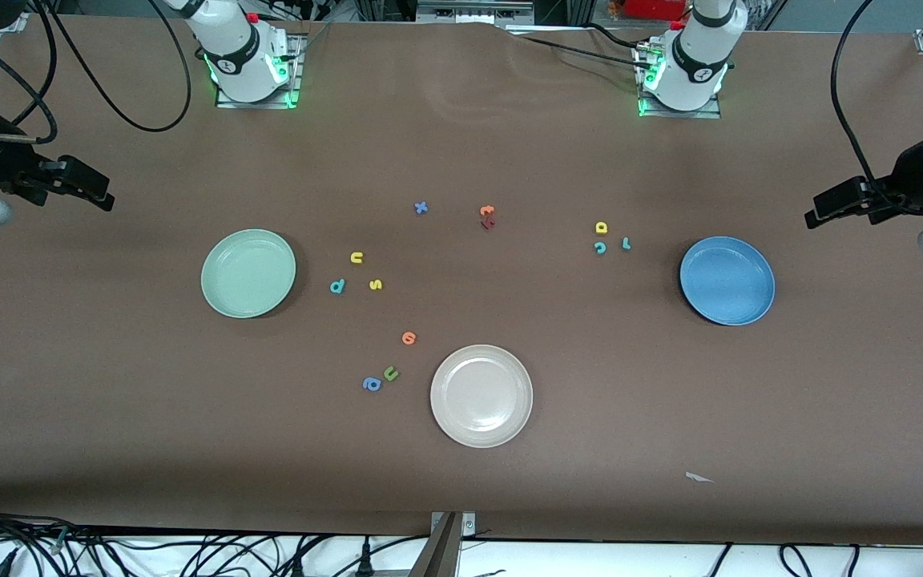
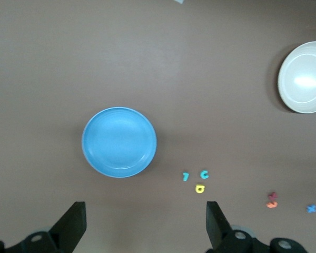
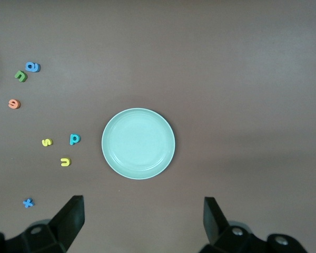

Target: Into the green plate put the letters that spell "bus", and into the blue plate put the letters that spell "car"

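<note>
Green decoy u (image 1: 391, 373) sat mid-table; wide-spread left gripper (image 2: 142, 224) and right gripper (image 3: 142, 221), both empty, risked misgrabbing it for yellow u (image 1: 356, 257).

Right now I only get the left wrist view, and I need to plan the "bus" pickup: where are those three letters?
Observer: The teal b, yellow u and yellow s lie close together on the table beside the green plate, which is empty.
Operator: Any lookalikes I could grab by mistake?
Observer: Yes. A green u lies next to a blue a-like letter, nearer the front camera than the bus letters and beside the beige plate.
Operator: And the right pincer?
Observer: The right pincer is open and holds nothing, up over the right arm's end of the table.
</note>
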### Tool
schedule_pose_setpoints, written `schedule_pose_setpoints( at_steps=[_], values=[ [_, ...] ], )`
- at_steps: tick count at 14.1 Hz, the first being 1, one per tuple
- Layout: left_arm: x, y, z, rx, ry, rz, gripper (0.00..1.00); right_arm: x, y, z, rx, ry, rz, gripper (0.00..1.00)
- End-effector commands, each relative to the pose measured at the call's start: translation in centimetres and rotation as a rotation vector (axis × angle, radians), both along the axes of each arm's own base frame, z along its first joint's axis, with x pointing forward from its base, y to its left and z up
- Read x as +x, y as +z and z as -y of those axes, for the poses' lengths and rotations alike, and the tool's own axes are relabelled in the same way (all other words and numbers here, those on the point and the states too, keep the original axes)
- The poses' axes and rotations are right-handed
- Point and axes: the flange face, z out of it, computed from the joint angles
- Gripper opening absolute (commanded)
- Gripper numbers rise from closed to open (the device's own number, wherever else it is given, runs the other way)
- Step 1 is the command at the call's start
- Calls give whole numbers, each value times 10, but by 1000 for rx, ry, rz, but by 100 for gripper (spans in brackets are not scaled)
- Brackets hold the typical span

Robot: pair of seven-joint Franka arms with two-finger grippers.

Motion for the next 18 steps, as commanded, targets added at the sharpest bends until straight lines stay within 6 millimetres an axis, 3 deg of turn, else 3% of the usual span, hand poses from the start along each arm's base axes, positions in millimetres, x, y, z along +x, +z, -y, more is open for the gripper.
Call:
schedule_pose_setpoints(
  at_steps=[1,3,6,18],
  values=[
    [-6,8,-5,68,-29,-5,100,3,2,3,-13,-11,9,100],
    [-6,7,-10,96,-115,-4,100,2,2,2,-15,-6,4,100],
    [-6,7,-16,96,-109,-5,100,1,2,2,-16,-6,-2,100],
    [-9,4,-13,92,-109,-29,100,-2,1,3,-11,-13,-24,100]
  ],
)
